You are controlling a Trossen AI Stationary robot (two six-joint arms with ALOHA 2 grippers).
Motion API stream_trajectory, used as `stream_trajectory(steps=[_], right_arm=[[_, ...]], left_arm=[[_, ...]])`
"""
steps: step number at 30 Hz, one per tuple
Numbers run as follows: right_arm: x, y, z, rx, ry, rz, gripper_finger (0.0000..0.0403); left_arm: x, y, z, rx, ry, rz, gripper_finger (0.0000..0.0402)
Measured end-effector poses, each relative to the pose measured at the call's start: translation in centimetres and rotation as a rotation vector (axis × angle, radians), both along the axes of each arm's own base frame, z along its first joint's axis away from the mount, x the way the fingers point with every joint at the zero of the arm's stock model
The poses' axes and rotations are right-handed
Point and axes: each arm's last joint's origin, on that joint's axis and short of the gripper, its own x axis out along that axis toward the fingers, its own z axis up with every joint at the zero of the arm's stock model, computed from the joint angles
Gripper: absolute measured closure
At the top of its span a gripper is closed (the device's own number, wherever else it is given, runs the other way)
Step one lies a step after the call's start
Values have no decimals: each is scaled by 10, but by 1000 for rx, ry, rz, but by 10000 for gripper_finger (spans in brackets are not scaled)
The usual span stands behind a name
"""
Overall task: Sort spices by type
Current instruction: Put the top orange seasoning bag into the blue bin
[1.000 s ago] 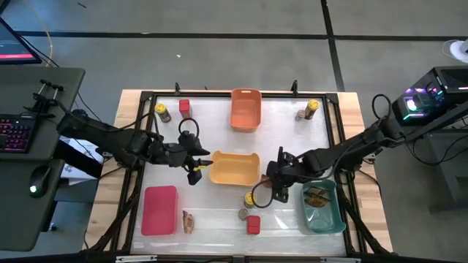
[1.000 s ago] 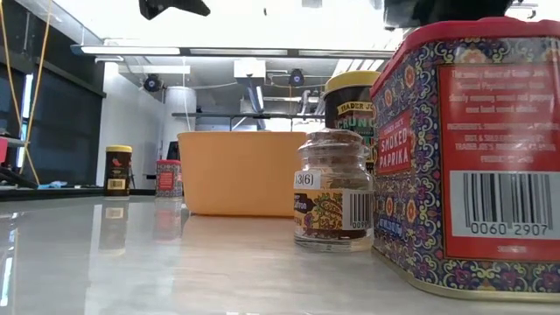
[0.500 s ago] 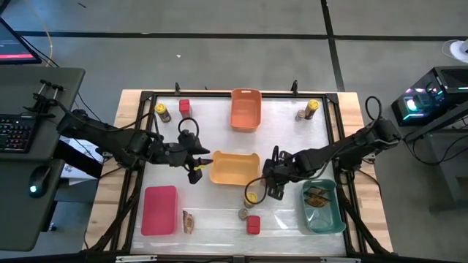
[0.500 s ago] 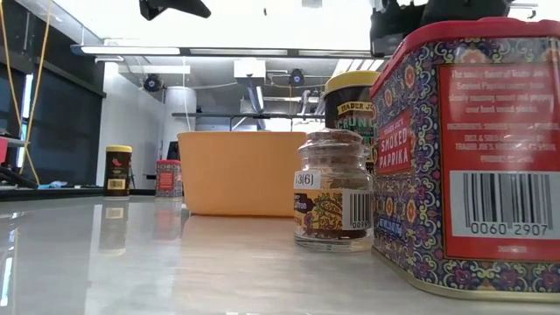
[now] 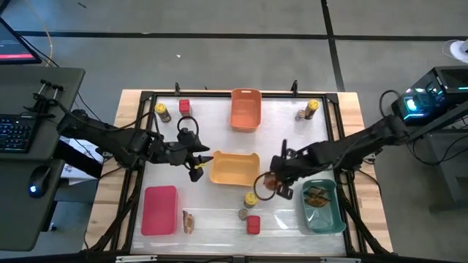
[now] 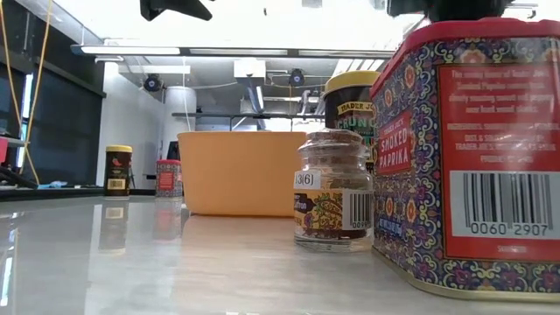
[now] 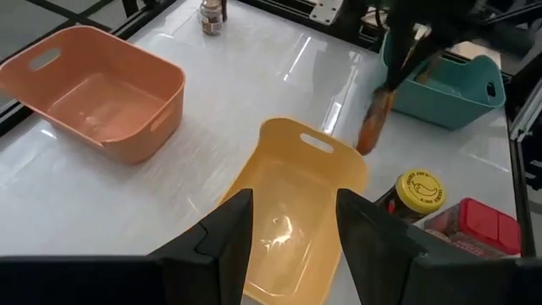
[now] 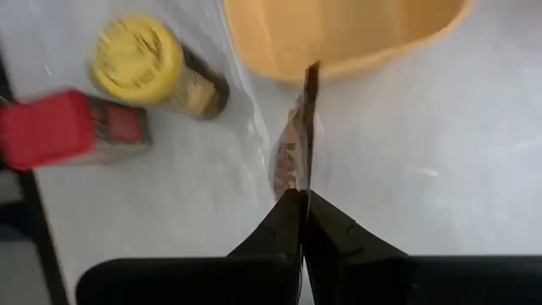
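Brownish flat packet (image 8: 298, 144) pinched edge-on in right end effector (image 8: 300, 199), fingers clamped together on it; in high view the right end effector (image 5: 276, 180) sits just at 3 o'clock of the yellow bin (image 5: 235, 168) and 9 o'clock of the teal bin (image 5: 322, 206), packet (image 5: 268, 183) lifted off the table (image 5: 285, 124). Left wrist view shows same packet (image 7: 374, 123) hanging blurred between yellow bin (image 7: 292, 216) and teal bin (image 7: 440, 80). Teal bin holds more brownish packets (image 5: 316, 196).

Left end effector (image 5: 196, 162) at 9 o'clock of the yellow bin, fingers (image 7: 222, 233) apart, nothing between them.

Yellow-lidded jar (image 5: 251, 199) at 6 o'clock of the yellow bin's right corner, near the held packet. Short grey-brown jar (image 5: 243, 214) and red tin (image 5: 253, 224) just below it, close together; low view has red tin (image 6: 468, 157) nearest, glass jar (image 6: 331, 191) beside it, yellow-lidded jar (image 6: 350, 105) behind.

Another packet (image 5: 188, 221) at 3 o'clock of red bin (image 5: 159, 210). Far-left corner: yellow-lidded jar (image 5: 161, 112) and red tin (image 5: 183, 106), apart. Far-right corner: yellow-lidded jar (image 5: 313, 107) with small brown jar (image 5: 300, 115) beside it. Orange bin (image 5: 246, 109) at 12 o'clock, empty in left wrist view.
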Motion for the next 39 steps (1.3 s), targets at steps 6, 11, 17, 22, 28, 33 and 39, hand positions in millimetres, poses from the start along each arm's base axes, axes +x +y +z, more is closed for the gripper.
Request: stream_trajectory(steps=[6, 11, 17, 22, 28, 33, 39], right_arm=[[-15, -7, 42, -13, -112, -26, 402], [-20, 1, 66, 11, -139, 20, 402], [-34, 33, 73, 151, -113, 132, 402], [-57, 68, 71, 224, -53, 151, 402], [-93, 96, 68, 216, 23, 90, 403], [-133, 110, 65, 175, 127, 16, 403], [-162, 106, 70, 129, 51, -107, 403]], left_arm=[[1, 4, 0, 2, 0, 19, 243], [1, 6, 0, 5, 2, 21, 243], [1, 6, 0, 14, 5, 14, 243], [1, 6, 0, 3, 1, 23, 243], [1, 6, 0, 2, 0, 25, 243], [2, 8, 0, -16, -3, 39, 243], [2, 9, 0, -24, -7, 46, 243]])
